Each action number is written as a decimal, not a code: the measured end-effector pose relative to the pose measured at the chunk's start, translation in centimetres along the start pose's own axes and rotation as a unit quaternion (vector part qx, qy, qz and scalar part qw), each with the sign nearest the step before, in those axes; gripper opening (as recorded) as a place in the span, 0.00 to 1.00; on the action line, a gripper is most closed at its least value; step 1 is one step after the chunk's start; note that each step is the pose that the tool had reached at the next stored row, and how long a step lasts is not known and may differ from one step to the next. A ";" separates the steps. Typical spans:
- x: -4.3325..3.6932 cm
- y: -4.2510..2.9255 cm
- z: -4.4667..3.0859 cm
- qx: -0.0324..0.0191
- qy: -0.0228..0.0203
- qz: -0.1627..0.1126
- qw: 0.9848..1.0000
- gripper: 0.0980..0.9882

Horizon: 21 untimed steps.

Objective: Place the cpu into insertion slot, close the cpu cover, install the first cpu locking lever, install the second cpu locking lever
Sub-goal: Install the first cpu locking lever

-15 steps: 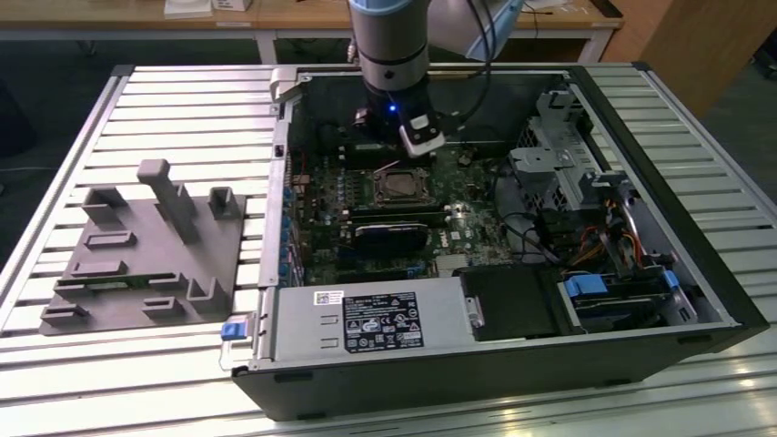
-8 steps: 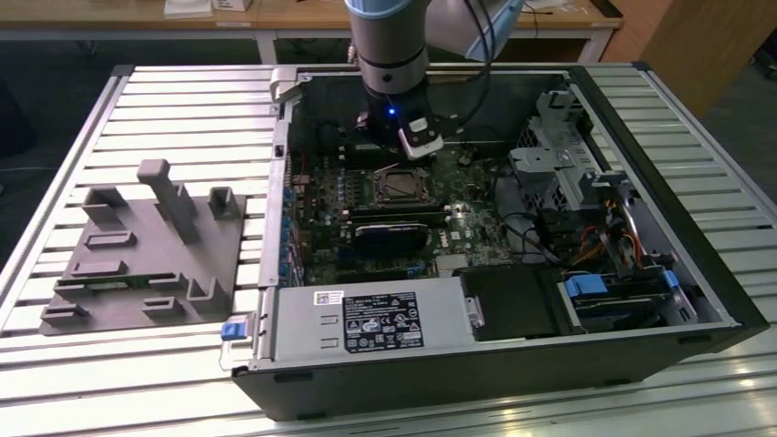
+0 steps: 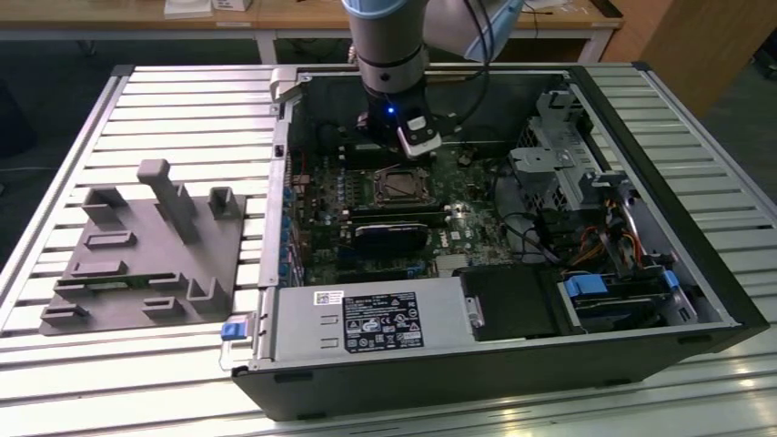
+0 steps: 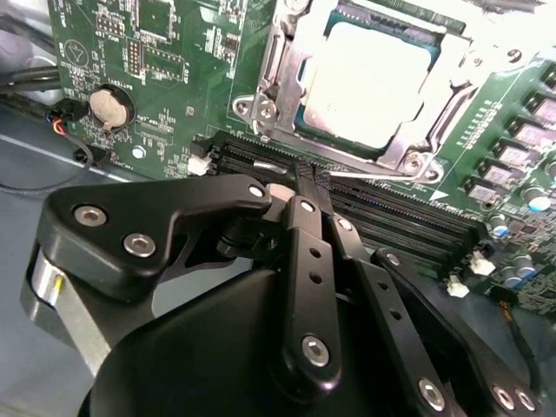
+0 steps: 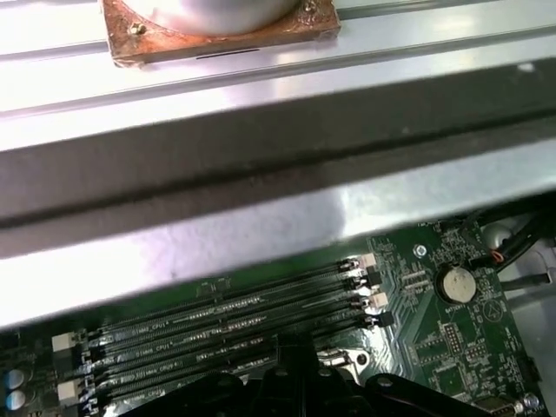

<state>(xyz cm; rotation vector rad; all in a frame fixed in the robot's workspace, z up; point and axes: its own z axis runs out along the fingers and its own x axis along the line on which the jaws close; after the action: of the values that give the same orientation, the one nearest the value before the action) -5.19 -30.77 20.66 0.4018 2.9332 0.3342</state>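
Beside four memory slots (image 4: 408, 217), one gripper (image 4: 306, 175), fingers together and empty, near one cpu (image 4: 373, 82) in one insertion slot (image 4: 261, 106).

Grey cpu (image 4: 373, 82) flat in insertion slot (image 3: 398, 187), silver cpu cover (image 4: 280, 65) seemingly lowered around it.

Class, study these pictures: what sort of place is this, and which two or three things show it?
Probably a robotics lab or workshop for computer assembly: a robot arm reaches into an open computer case, which lies on a slatted metal table, with wooden desks behind.
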 end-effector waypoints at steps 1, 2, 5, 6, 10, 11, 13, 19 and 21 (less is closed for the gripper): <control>0.05 0.06 0.04 0.000 -0.001 0.001 1.000 0.01; 0.09 0.11 0.08 0.001 -0.002 0.002 1.000 0.01; 0.22 0.13 0.22 0.003 -0.005 0.004 1.000 0.01; 0.27 0.11 0.27 0.004 -0.007 0.004 1.000 0.01; 0.51 0.04 0.47 0.007 -0.015 0.009 1.000 0.01; 0.55 0.03 0.51 0.007 -0.016 0.011 1.000 0.01; 0.59 0.01 0.58 0.008 -0.018 0.017 1.000 0.01; 0.68 0.05 0.74 0.011 -0.024 0.039 0.999 0.01; 0.71 0.05 0.78 0.012 -0.025 0.045 0.999 0.01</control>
<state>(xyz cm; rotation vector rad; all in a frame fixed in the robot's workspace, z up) -5.71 -30.37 19.83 0.5388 2.8780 0.2948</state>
